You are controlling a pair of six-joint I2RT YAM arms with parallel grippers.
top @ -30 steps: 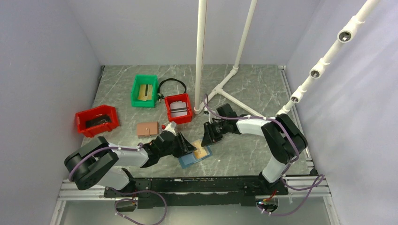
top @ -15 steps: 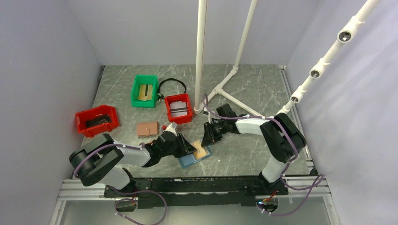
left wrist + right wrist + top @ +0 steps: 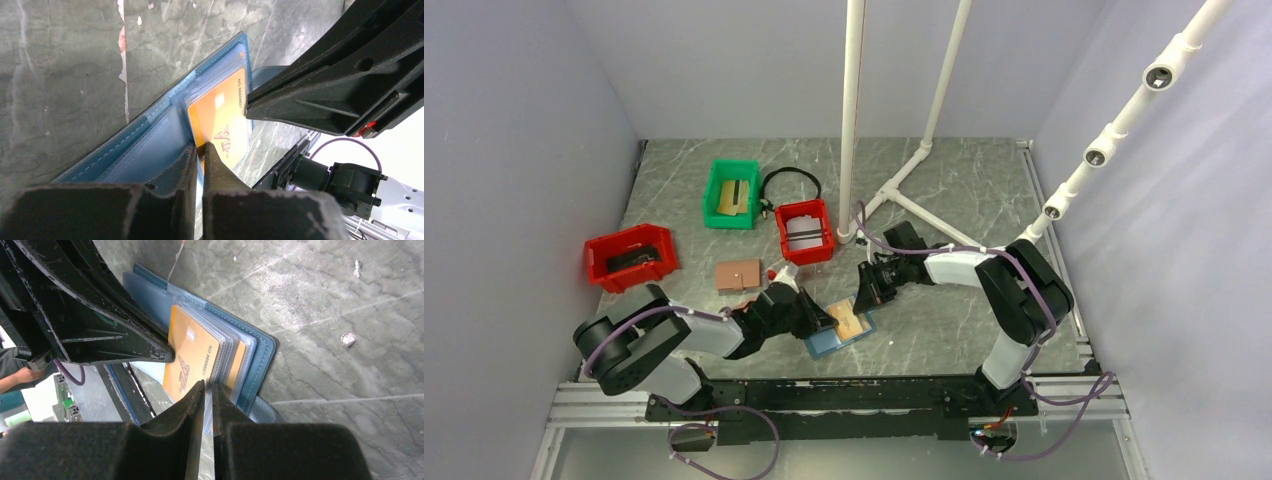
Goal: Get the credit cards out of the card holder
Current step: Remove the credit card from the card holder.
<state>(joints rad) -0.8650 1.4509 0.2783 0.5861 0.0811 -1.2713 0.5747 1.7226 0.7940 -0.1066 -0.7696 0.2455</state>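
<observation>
The blue card holder (image 3: pixel 832 342) lies open on the table, with clear inner sleeves. A gold credit card (image 3: pixel 852 322) sticks out of a sleeve. In the left wrist view my left gripper (image 3: pixel 202 148) is shut on the near edge of this card (image 3: pixel 222 112), over the holder (image 3: pixel 145 150). In the right wrist view my right gripper (image 3: pixel 208 386) is shut on the edge of the holder's clear sleeves (image 3: pixel 222 347), beside the card (image 3: pixel 192 357). A second gold card (image 3: pixel 239 362) sits in a deeper sleeve of the holder (image 3: pixel 262 360). From above, the grippers (image 3: pixel 828 321) (image 3: pixel 864 301) face each other.
A brown wallet (image 3: pixel 738 274) lies left of the holder. A red bin (image 3: pixel 805 230), a green bin (image 3: pixel 731 193) and another red bin (image 3: pixel 631 256) stand further back. A black cable loop (image 3: pixel 791 180) and white pipes (image 3: pixel 852 120) are behind.
The left arm's elbow has shifted slightly right. Both grippers stay at the holder, and the card has barely moved.
</observation>
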